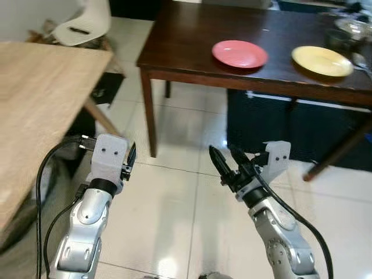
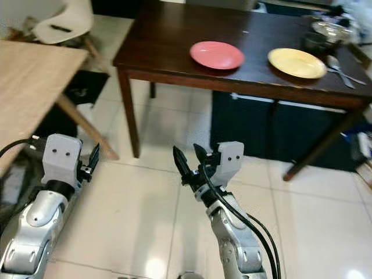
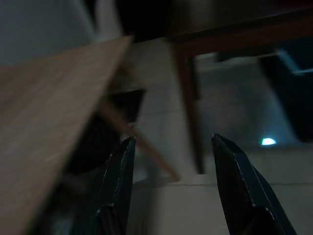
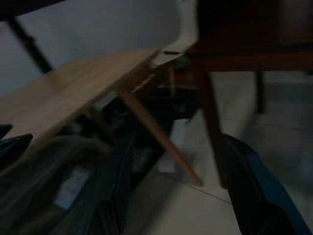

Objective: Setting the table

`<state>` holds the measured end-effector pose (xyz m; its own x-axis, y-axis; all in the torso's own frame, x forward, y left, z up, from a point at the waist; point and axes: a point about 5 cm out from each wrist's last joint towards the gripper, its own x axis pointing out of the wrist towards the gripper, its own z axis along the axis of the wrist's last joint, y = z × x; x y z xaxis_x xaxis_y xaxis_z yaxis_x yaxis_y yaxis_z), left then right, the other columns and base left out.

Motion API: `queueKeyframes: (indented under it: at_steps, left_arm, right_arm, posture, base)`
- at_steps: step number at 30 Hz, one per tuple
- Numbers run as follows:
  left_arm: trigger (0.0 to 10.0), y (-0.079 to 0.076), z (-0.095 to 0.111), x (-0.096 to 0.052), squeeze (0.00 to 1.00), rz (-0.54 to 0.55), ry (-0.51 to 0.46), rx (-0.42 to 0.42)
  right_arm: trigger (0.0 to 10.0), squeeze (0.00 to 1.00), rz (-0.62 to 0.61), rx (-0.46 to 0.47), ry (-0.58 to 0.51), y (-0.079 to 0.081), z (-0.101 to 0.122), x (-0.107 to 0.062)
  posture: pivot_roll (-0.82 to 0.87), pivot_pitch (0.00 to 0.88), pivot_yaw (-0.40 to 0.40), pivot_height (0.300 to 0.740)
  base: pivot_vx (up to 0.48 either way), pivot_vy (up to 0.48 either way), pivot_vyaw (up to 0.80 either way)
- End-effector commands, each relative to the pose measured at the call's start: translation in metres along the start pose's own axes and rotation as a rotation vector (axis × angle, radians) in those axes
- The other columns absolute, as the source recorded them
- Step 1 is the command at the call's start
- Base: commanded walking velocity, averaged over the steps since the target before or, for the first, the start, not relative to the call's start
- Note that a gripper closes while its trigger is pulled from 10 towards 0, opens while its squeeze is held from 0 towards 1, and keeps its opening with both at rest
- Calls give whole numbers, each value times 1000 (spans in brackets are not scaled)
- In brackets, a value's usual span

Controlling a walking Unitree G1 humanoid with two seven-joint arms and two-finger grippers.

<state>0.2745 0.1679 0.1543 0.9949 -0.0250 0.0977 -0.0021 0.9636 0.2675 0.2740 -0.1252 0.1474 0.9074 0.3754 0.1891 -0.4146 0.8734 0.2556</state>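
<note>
With both the left tool (image 3: 168, 183) and right tool (image 1: 225, 158) spread and empty, approach the dark tabletop (image 1: 192, 40) squarely, probably for the pink plate (image 1: 239, 53).

A home dining area. A dark wooden table (image 1: 192, 40) carries a pink plate (image 1: 239, 53), a yellow plate (image 1: 321, 60), a spoon (image 1: 360, 60) and bowls at its far end. A lighter wooden table (image 1: 35, 99) stands beside it, a white chair (image 1: 81, 23) behind, all on a pale tiled floor (image 1: 174, 197).
</note>
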Motion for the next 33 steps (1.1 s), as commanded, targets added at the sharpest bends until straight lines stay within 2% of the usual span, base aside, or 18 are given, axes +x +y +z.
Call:
queueKeyframes:
  at_steps: [1,8,19,33]
  left_arm:
    - [10000,1,-2,0,0,11,9,10]
    - [10000,4,-1,1,0,24,16,5]
    - [10000,10,4,5,0,56,1,16]
    - [10000,8,7,5,0,60,-4,13]
  right_arm:
    - [10000,0,-23,1,18,-6,-4,-4]
    - [10000,0,-24,7,20,-7,-5,-4]
    - [10000,0,-49,-8,11,-17,-1,-4]
    - [10000,0,-46,-6,15,-16,-2,-4]
  posture:
    - [-91,9,31,740]
    - [-88,12,30,740]
    - [-90,20,31,740]
    - [-88,23,29,740]
  base:
    - [0,0,788]
    - [0,0,783]
    - [0,0,781]
    - [0,0,781]
